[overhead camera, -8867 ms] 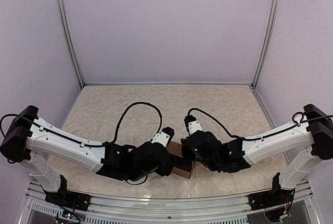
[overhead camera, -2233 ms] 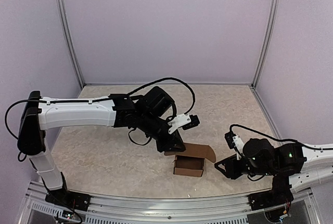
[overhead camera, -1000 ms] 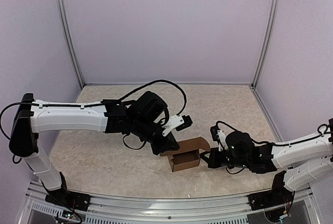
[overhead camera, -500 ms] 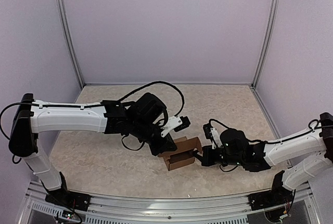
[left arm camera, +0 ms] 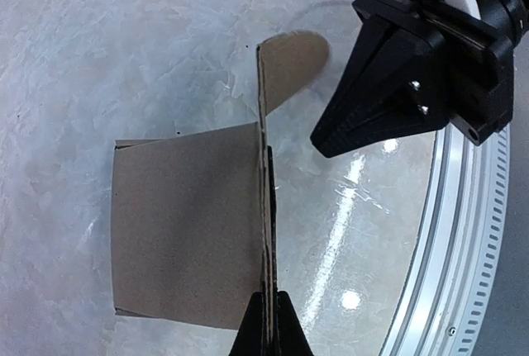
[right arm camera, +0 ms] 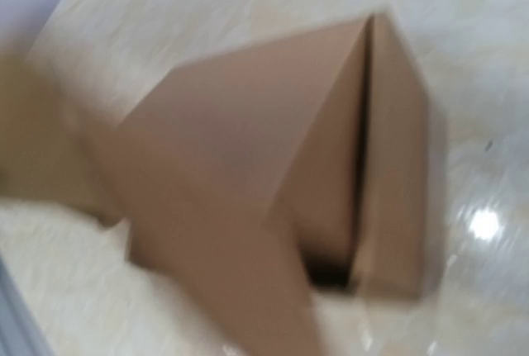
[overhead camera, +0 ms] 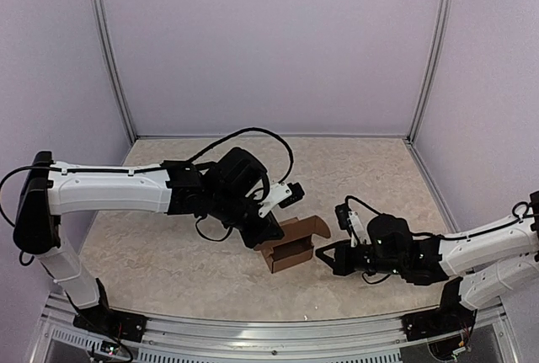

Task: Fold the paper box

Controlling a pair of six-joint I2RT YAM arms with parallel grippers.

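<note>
Right wrist view blurred, left hand (left arm camera: 269,328) pinching paper box (left arm camera: 186,224) flap, right hand (overhead camera: 325,255) state unclear

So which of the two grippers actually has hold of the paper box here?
The left gripper: it is shut on one cardboard panel of the paper box. The right gripper only points at it, apart.

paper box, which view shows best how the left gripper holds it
Left wrist: the left gripper is shut on a thin upright edge of the paper box. Top external shows the whole open box, but the left arm hides the grip. Right wrist shows only the box, close and blurred.
</note>
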